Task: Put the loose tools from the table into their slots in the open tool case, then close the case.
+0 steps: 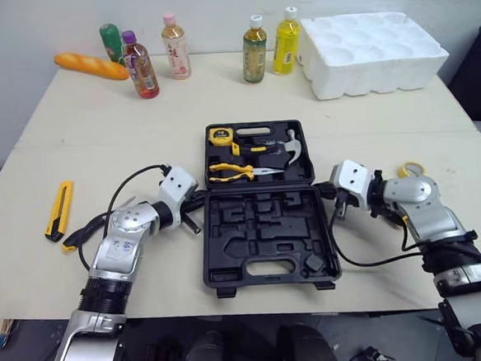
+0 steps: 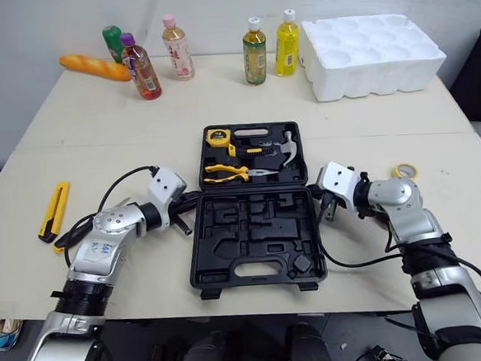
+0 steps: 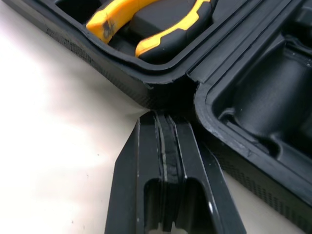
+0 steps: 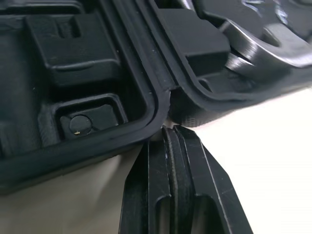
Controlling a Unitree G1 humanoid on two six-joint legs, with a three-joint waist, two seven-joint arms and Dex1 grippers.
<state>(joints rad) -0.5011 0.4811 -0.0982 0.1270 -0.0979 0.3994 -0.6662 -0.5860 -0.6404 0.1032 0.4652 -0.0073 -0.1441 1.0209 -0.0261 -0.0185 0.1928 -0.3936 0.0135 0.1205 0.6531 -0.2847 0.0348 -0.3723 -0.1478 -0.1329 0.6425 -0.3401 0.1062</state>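
Observation:
The black tool case [image 1: 264, 228] lies open at the table's middle. Its far half holds a yellow tape measure [image 1: 219, 136], yellow-handled pliers [image 1: 233, 171] and a hammer [image 1: 283, 144]; the near half shows bare moulded recesses. My left gripper [image 3: 163, 117] is shut, its tips at the hinge notch on the case's left side. My right gripper [image 4: 170, 130] is shut too, tips against the hinge notch on the right side. A yellow utility knife [image 1: 59, 210] lies loose at the far left. A yellow tape roll [image 1: 411, 169] lies behind my right arm.
Several bottles [image 1: 254, 51] and a baguette [image 1: 90, 66] line the table's far edge. A white foam tray [image 1: 372, 51] sits at the back right. A black cable [image 1: 118, 197] loops over the table beside my left arm.

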